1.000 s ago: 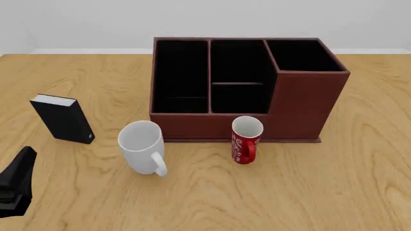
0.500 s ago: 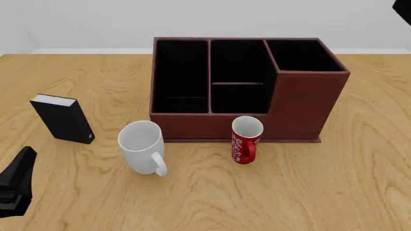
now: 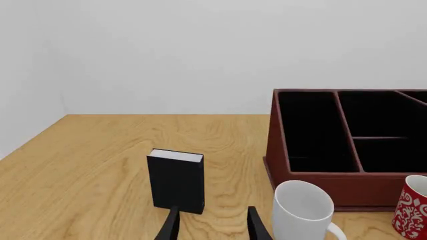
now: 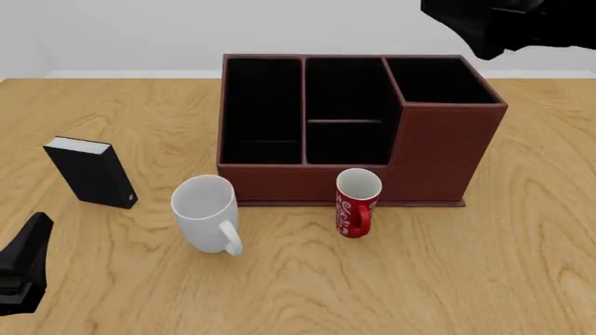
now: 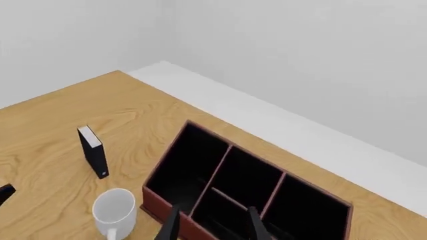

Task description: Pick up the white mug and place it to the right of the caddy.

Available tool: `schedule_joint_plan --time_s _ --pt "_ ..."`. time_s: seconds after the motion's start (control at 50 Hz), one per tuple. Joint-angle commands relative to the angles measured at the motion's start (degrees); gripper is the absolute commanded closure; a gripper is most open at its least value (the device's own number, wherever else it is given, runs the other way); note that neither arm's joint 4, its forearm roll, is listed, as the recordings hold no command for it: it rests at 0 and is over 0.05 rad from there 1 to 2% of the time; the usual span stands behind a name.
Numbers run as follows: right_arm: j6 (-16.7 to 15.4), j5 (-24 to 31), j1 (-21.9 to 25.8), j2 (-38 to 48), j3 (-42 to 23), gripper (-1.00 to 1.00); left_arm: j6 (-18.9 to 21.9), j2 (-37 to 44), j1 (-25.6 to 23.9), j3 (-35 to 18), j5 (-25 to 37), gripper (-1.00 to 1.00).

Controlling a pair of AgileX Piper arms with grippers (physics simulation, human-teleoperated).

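The white mug (image 4: 205, 215) stands upright in front of the caddy's left end, its handle (image 4: 231, 239) turned toward the near side. It also shows as the white mug (image 3: 303, 210) and the white mug (image 5: 113, 210) in the wrist views. The dark reddish-brown caddy (image 4: 437, 153) sits mid-table with black compartments; caddy (image 3: 320, 182), caddy (image 5: 155, 202). My left gripper (image 4: 28, 258) rests low at the near left, well left of the mug; in the left wrist view the left gripper (image 3: 213, 226) is open and empty. My right gripper (image 4: 465, 24) hovers high over the caddy's far right; the right gripper (image 5: 212, 225) is open, holding nothing.
A slimmer red mug (image 4: 356, 204) with white lettering stands right of the white mug, against the caddy's front. A small black box (image 4: 88, 173) with a white top stands upright at the left. Bare wood lies to the right of the caddy.
The right arm has come into the front view at the upper right and swung leftward above the caddy. The left gripper and all objects have stayed put.
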Motion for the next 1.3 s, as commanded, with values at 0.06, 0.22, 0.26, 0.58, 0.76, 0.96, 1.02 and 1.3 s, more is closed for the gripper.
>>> schedule_joint_plan --time_s 0.06,0.22,0.26,0.58,0.76,0.96,1.02,1.3 --pt "2.3 2.9 5.5 11.8 -4.5 -1.0 0.0 0.0 0.0 0.0 0.0 -1.0" --pt "3.5 3.3 7.7 16.1 -5.4 -1.0 0.0 0.0 0.0 0.0 0.0 -1.0" --pt "3.5 3.6 8.6 17.6 -5.9 -1.0 0.0 0.0 0.0 0.0 0.0 -1.0" --pt "6.4 5.5 14.0 24.5 -9.8 -1.0 0.0 0.0 0.0 0.0 0.0 -1.0" --pt "8.2 6.6 16.1 29.1 -10.8 -1.0 0.0 0.0 0.0 0.0 0.0 -1.0" --pt "10.3 6.1 17.3 32.8 -11.2 -1.0 0.0 0.0 0.0 0.0 0.0 -1.0" --pt "11.8 5.4 17.6 34.2 -11.3 -1.0 0.0 0.0 0.0 0.0 0.0 -1.0" --pt "14.8 3.7 18.6 39.0 -11.9 -1.0 0.0 0.0 0.0 0.0 0.0 -1.0"
